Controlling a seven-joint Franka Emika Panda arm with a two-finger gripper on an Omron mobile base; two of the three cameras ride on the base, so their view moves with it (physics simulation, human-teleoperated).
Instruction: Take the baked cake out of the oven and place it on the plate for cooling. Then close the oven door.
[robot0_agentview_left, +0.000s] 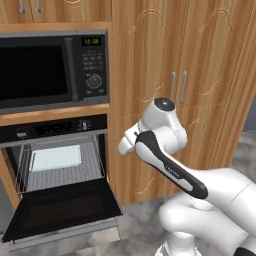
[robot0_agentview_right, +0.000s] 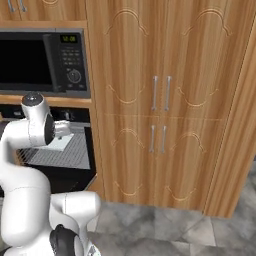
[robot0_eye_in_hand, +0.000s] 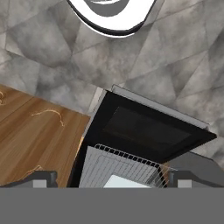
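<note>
Down at the bottom of the hand view, the gripper (robot0_eye_in_hand: 112, 179) has its two dark tips far apart, with nothing between them. Just past them sits the wire rack (robot0_eye_in_hand: 118, 168) with a pale cake (robot0_eye_in_hand: 124, 183) on it. Next comes the oven door (robot0_eye_in_hand: 146, 129), hanging open and flat over the grey floor (robot0_eye_in_hand: 52, 52). In the lower left of the left base view, the oven (robot0_agentview_left: 55, 150) is open under the microwave (robot0_agentview_left: 50, 70). Brown cupboards (robot0_agentview_left: 175, 75) stand to the right.
</note>
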